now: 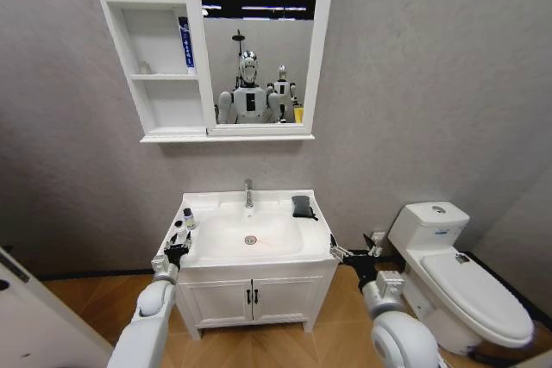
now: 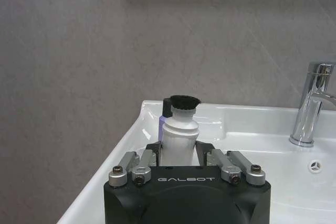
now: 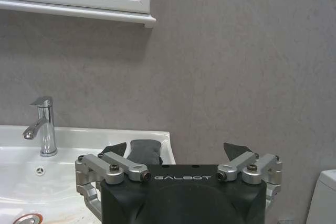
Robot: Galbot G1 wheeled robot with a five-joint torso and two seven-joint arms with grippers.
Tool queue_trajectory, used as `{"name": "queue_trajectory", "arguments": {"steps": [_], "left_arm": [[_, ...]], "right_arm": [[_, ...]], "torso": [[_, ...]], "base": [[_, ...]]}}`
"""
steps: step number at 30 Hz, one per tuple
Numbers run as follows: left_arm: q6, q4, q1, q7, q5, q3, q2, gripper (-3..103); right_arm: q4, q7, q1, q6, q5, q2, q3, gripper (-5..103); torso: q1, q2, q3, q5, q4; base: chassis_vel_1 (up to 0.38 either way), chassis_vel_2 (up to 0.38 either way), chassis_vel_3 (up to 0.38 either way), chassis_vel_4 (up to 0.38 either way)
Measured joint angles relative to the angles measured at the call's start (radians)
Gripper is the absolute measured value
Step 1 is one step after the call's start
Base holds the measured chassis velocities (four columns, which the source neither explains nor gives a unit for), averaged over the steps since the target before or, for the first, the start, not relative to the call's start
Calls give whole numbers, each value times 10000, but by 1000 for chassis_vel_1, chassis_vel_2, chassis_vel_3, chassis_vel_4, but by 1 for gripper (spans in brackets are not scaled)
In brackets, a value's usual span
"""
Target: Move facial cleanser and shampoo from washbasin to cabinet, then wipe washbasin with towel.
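Bottle [image 2: 179, 132], white with black cap, stands on washbasin [image 1: 259, 256] left rim between part-open left gripper [image 2: 178, 157] fingers, unclamped; right gripper [image 3: 178, 153] idles wide open by right edge near towel [image 1: 302, 206].

Glossy white ceramic washbasin [image 1: 226, 246], polished chrome tap [image 2: 311, 103], matt dark cloth towel [image 1: 302, 206], smooth plastic bottle [image 2: 178, 137].

White washbasin [image 1: 285, 252], near-black towel [image 1: 302, 206], white black-capped bottle [image 2: 179, 132], chrome tap [image 1: 248, 193], white cabinet [image 1: 155, 58]
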Motion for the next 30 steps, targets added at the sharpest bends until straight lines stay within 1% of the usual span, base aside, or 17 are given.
{"name": "queue_trajectory", "arguments": {"steps": [5, 8, 9, 10, 11, 14, 15, 16, 17, 18, 20, 21, 23, 24, 25, 28, 30], "left_arm": [[186, -409, 64, -258, -317, 31, 143, 30], [565, -1110, 197, -543, -562, 41, 525, 29], [889, -1702, 248, -752, -789, 60, 909, 29], [1269, -2387, 247, -1057, -1217, 168, 1394, 29], [1269, -2387, 247, -1057, -1217, 168, 1394, 29], [2513, -3970, -700, -2749, -2842, 722, 2993, 29], [2513, -3970, -700, -2749, -2842, 722, 2993, 29], [2814, -4095, -1113, -3104, -3352, 955, 3365, 29], [3404, -4127, -2350, -3719, -4446, 1549, 4137, 29], [3404, -4127, -2350, -3719, -4446, 1549, 4137, 29], [3866, -3572, -4333, -4134, -5604, 2469, 4893, 29], [3866, -3572, -4333, -4134, -5604, 2469, 4893, 29], [4069, -2480, -6392, -4211, -6167, 3469, 5183, 29], [4101, -1894, -7325, -4145, -6291, 3968, 5220, 29], [4101, -1894, -7325, -4145, -6291, 3968, 5220, 29], [4144, -183, -9514, -3677, -6440, 5264, 4967, 29], [4134, 364, -10049, -3481, -6371, 5541, 4819, 29]], "right_arm": [[-88, -11, -22, 81, -192, 67, -50, 100], [-130, -22, 3, 111, -288, 113, -85, 100], [-134, -31, 31, 112, -314, 121, -102, 100], [-143, -36, 87, 112, -323, 116, -123, 100], [-143, -36, 87, 112, -323, 116, -123, 100], [-191, -47, 220, 102, -314, 79, -195, 100], [-191, -47, 220, 102, -314, 79, -195, 100], [-190, -54, 203, 102, -310, 79, -192, 100], [-169, -55, 129, 103, -299, 85, -184, 100], [-169, -55, 129, 103, -299, 85, -184, 100], [-81, -50, 23, 110, -275, 117, -158, 100], [-81, -50, 23, 110, -275, 117, -158, 100], [16, -25, -19, 111, -219, 148, -97, 100], [44, -1, -20, 107, -168, 153, -62, 100], [44, -1, -20, 107, -168, 153, -62, 100], [43, 72, 29, 105, -94, 149, 49, 100], [32, 82, 34, 110, -88, 149, 71, 100]], "torso": [[1, 0, 0, -2, 0], [1, -1, 0, -3, 2], [1, 0, 0, 5, 3], [0, -1, 0, -10, 5], [0, -1, 0, -10, 5], [-3, 2, -2, 9, 5], [-3, 2, -2, 9, 5], [-1, 1, -1, -4, 6], [0, 1, 0, -7, 0], [0, 1, 0, -7, 0], [0, 1, -1, 7, -6], [0, 1, -1, 7, -6], [3, 0, 1, -6, 0], [2, 0, 1, 3, 0], [2, 0, 1, 3, 0], [2, 0, 2, -2, 3], [2, 0, 2, 1, 1]], "base": [[0, 0, 0, 0], [0, 0, 0, 0], [0, 0, 0, 0], [0, 0, 0, 0], [0, 0, 0, 0], [0, 0, 0, 0], [0, 0, 0, 0], [0, 0, 0, 0], [0, 0, 0, 0], [0, 0, 0, 0], [0, 0, 0, 0], [0, 0, 0, 0], [0, 0, 0, 0], [0, 0, 0, 0], [0, 0, 0, 0], [0, 0, 0, 0], [0, 0, 0, 0]]}}
